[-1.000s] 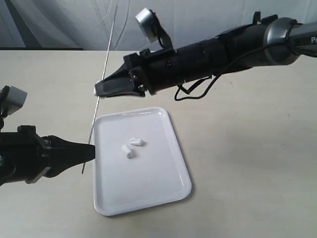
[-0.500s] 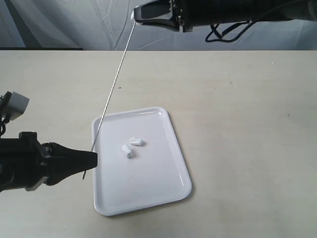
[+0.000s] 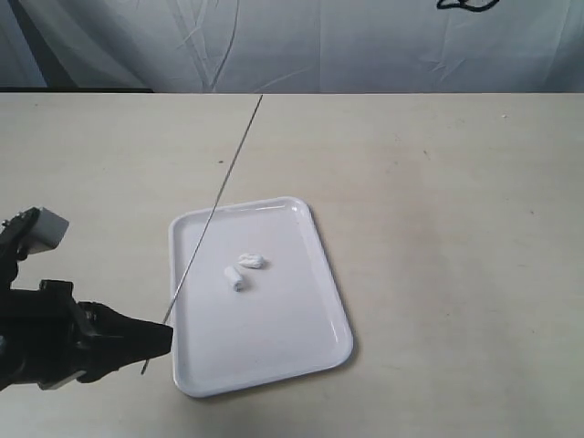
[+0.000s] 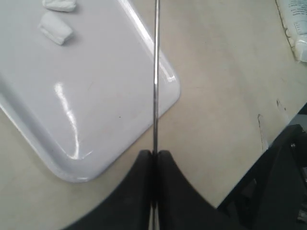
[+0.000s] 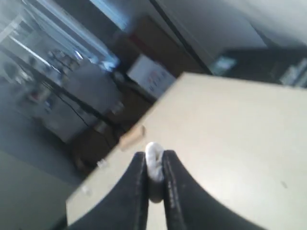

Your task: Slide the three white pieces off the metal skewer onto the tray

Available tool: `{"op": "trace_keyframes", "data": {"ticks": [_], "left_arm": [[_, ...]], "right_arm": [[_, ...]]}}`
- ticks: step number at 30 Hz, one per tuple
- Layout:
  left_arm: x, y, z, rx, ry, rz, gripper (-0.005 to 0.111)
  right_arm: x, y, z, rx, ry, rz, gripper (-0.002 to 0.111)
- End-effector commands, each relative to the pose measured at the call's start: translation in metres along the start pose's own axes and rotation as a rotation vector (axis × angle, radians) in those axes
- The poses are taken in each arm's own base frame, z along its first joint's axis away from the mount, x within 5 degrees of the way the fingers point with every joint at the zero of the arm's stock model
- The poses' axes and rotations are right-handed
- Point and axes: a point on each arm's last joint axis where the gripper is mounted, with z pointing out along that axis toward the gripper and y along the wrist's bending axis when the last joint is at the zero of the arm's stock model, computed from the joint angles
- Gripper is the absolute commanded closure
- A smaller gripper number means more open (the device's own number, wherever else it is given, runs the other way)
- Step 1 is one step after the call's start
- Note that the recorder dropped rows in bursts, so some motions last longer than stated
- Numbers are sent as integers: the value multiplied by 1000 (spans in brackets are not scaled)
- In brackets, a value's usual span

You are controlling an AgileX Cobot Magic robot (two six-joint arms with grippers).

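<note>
The thin metal skewer [image 3: 216,205] slants up from my left gripper [image 3: 162,336] over the left edge of the white tray [image 3: 310,338]; no piece shows on it. The left gripper [image 4: 154,153] is shut on the skewer's [image 4: 156,72] lower end, beside the tray's [image 4: 96,120] corner. Two white pieces [image 3: 244,270] lie side by side near the tray's middle, also seen in the left wrist view as white pieces [image 4: 56,26]. My right gripper [image 5: 154,155] is out of the exterior view, high above the table, shut on the third white piece [image 5: 154,162].
A dark cable [image 3: 465,5] hangs at the top right edge. White cloth hangs behind the table's far edge. White padding [image 4: 295,24] lies at one edge of the left wrist view, beside a dark frame part [image 4: 273,187].
The right arm rose along the skewer and left the exterior view, carrying the third piece off the skewer's tip. The left gripper dropped lower and the skewer now slants more.
</note>
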Motion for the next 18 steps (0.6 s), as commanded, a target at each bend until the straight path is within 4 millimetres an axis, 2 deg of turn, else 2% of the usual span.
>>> {"op": "trace_keyframes", "data": {"ticks": [1,4,8,15,18], "left_arm": [[-2,5,0,-56,-29,-3,107],[-4,8,0,-91,-46,-3,107],[-3,8,0,-94,-46,-4,107],[2,13,4,-102,-13,-29,107],[3,17,8,-110,18,-37,107]], "right_arm": [[52,-16,16,196,452,-37,101],[100,-19,34,265,693,-63,101],[145,-19,55,299,747,-64,101],[191,-12,78,335,778,-81,100],[206,-10,87,321,801,-64,89]]}}
